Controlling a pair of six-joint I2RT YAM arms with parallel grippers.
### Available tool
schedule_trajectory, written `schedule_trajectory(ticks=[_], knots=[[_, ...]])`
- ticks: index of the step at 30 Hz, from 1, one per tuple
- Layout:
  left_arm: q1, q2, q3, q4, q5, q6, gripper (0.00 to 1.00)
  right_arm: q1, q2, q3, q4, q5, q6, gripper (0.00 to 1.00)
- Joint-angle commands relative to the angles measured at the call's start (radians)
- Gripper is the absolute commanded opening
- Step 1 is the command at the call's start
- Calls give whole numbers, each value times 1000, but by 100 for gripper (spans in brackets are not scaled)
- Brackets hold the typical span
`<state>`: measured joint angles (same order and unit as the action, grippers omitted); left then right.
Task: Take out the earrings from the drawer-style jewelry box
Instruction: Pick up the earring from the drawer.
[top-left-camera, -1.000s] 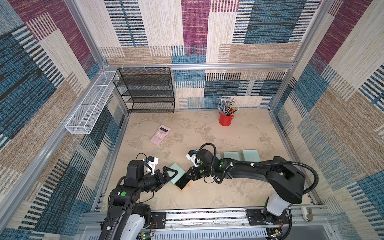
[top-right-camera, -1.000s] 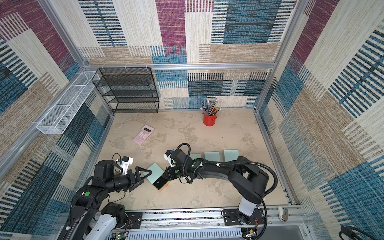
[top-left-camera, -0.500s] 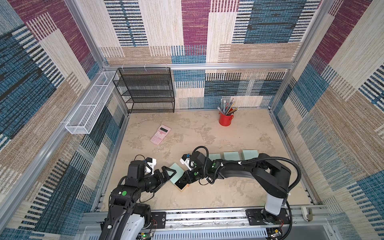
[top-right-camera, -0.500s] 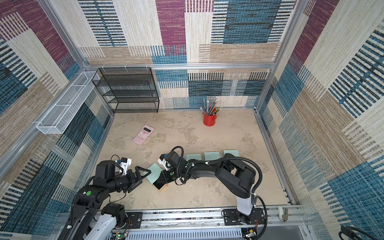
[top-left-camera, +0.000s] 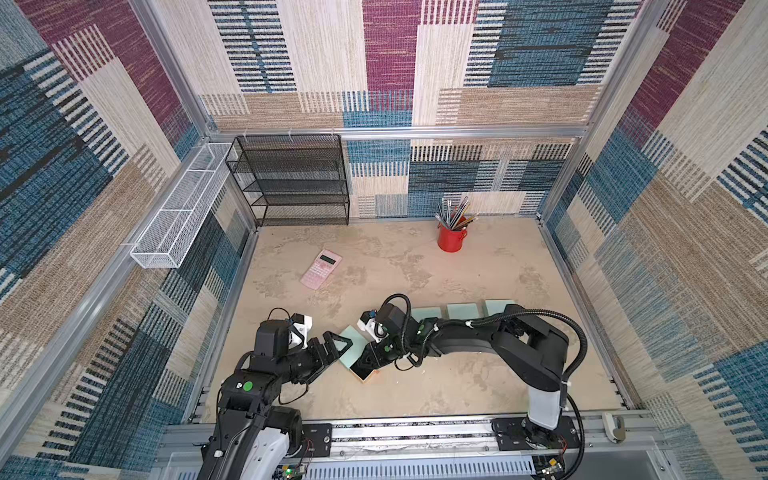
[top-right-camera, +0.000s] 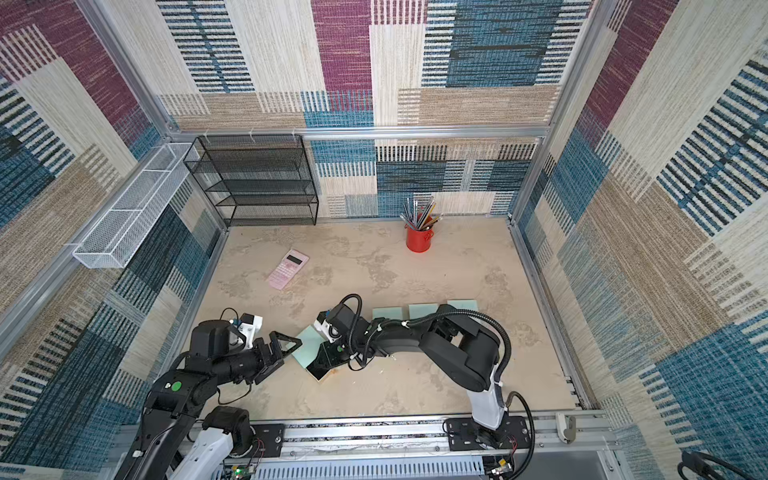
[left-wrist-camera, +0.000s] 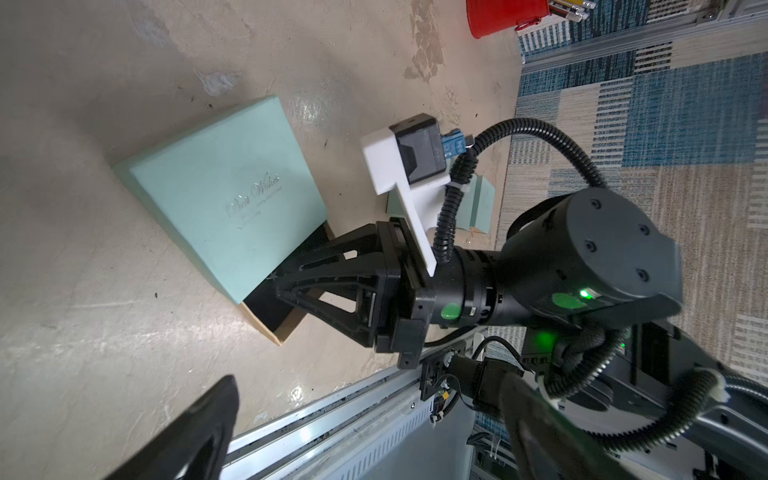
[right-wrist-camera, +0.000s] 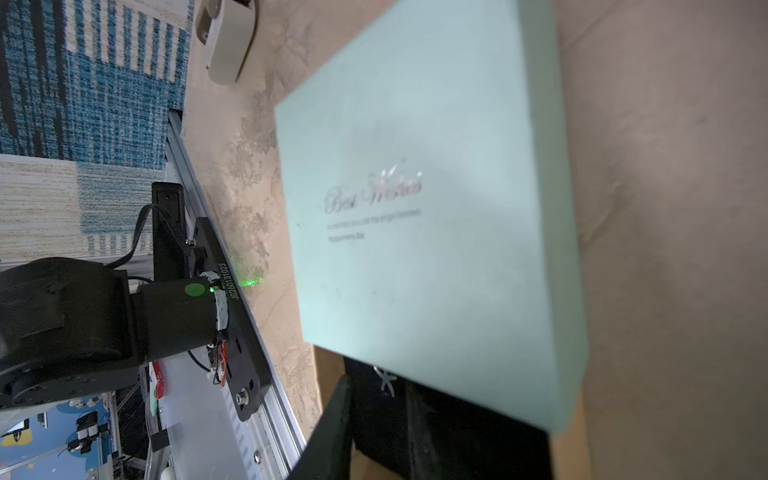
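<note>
The mint-green jewelry box (top-left-camera: 352, 337) (top-right-camera: 308, 345) (left-wrist-camera: 224, 199) (right-wrist-camera: 424, 208) lies near the front left of the table. Its black-lined drawer (top-left-camera: 365, 373) (left-wrist-camera: 286, 328) is pulled out. One tiny silvery star-shaped earring (right-wrist-camera: 384, 380) (left-wrist-camera: 274, 275) lies in the drawer at the box's edge. My right gripper (top-left-camera: 365, 362) (top-right-camera: 322, 360) (right-wrist-camera: 380, 399) reaches into the drawer, its fingers narrowly parted with the earring just off their tips. My left gripper (top-left-camera: 337, 351) (top-right-camera: 286, 348) (left-wrist-camera: 370, 386) hovers wide open and empty at the box's left side.
Three more mint boxes (top-left-camera: 461, 310) stand in a row behind the right arm. A pink calculator (top-left-camera: 321, 269), a red pencil cup (top-left-camera: 451, 239), a black wire rack (top-left-camera: 291, 183) and a white wall basket (top-left-camera: 178, 208) lie farther back. The metal front rail (left-wrist-camera: 332, 411) is close.
The right arm's elbow has drawn in to the left while its gripper stays at the drawer. The left arm has barely moved.
</note>
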<state>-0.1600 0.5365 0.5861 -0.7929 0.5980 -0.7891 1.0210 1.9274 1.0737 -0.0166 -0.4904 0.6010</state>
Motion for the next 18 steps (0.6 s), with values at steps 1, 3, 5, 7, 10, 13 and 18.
schedule_trajectory(ticks=[1,3,5,7,10,13,18], knots=[[0,3,10,3,-12,22,99,2,16,8,-18,-1,-12,26],[0,3,10,4,-12,21,99,3,22,6,-21,3,-14,27],[0,5,8,7,-12,22,98,3,31,10,-23,-1,-17,28],[0,8,8,10,-12,23,99,3,36,8,-8,-18,-18,28],[0,13,8,13,-12,22,99,2,35,6,5,-28,-21,27],[0,13,8,14,-12,23,99,3,40,8,5,-25,-22,26],[0,13,5,14,-12,21,98,3,49,8,7,-25,-20,20]])
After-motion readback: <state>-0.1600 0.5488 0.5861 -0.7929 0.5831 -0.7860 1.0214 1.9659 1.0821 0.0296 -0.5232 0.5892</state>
